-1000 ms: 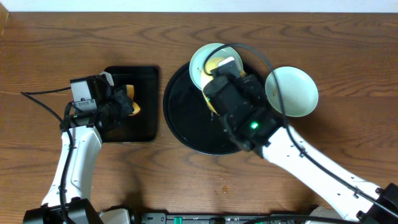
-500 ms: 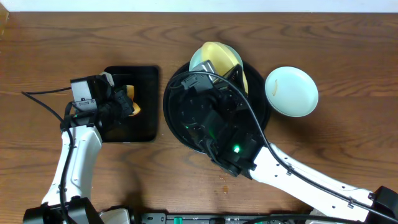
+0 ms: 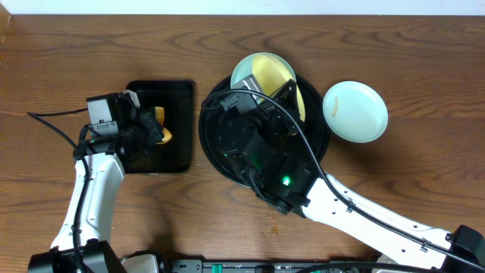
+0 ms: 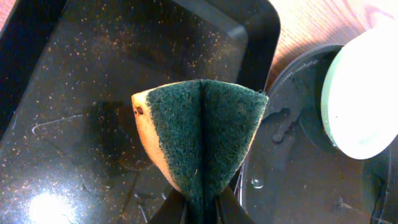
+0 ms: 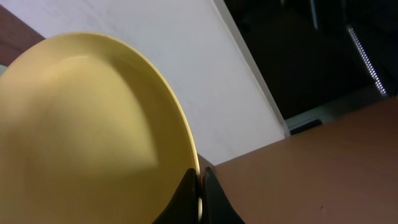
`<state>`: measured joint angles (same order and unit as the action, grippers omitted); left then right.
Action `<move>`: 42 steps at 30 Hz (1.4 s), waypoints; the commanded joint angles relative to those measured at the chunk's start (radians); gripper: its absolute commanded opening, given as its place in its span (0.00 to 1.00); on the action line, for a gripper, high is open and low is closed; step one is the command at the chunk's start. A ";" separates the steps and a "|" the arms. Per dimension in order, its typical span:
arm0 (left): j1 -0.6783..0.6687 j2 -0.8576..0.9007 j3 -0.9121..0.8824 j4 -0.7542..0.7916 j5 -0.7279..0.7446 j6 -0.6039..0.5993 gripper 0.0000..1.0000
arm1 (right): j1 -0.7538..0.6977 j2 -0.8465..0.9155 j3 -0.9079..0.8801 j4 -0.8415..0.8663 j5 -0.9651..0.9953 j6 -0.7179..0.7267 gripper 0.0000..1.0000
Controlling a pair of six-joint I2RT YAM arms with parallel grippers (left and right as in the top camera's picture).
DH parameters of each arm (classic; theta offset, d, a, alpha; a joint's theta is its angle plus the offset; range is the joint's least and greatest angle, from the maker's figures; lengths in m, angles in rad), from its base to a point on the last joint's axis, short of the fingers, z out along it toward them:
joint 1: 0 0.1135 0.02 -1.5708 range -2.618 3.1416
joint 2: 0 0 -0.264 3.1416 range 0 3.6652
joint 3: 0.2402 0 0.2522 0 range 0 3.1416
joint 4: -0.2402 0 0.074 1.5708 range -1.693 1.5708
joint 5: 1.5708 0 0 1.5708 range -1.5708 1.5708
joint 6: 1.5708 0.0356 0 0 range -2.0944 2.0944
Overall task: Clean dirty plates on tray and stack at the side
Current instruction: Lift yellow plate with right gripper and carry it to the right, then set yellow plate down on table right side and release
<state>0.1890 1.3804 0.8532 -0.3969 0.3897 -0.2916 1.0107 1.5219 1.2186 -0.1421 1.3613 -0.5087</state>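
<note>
The yellow plate (image 3: 274,72) is held tilted over the round tray (image 3: 204,136) near the tabletop's far edge, rim clamped by the right end effector (image 5: 200,186), likely about to be set down. A folded sponge (image 4: 202,137) is pinched in the left end effector (image 4: 202,208) over the rectangular tray (image 4: 74,93), likely on standby.

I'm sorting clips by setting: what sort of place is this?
Likely a robot lab's mock dishwashing bench: a bare wooden table, a yellow plate over a round black tray, a sponge, no sink in view.

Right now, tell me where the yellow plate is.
Overhead, the yellow plate is tilted over the round tray's far rim, pinched by the right gripper.
</note>
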 commanded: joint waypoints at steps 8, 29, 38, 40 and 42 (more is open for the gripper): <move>0.004 0.006 0.000 -0.034 0.006 -0.028 0.08 | -0.132 0.005 0.013 -0.289 -0.590 0.653 0.01; 0.004 0.006 0.000 -0.013 0.005 -0.019 0.08 | -1.378 0.009 0.026 -0.323 -1.790 0.810 0.01; 0.004 0.006 0.000 -0.002 0.005 -0.016 0.08 | -1.657 0.212 0.026 -0.214 -1.646 0.780 0.01; 0.004 0.006 0.000 -0.002 0.005 0.003 0.08 | -1.674 0.278 0.026 -0.185 -1.646 0.780 0.01; 0.004 0.006 0.000 -0.002 0.005 0.031 0.08 | -1.681 0.341 0.026 -0.158 -1.646 0.776 0.01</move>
<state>0.1890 1.3804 0.8528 -0.4007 0.3897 -0.3084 -0.6594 1.7935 1.2304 -0.3161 -0.2874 0.2798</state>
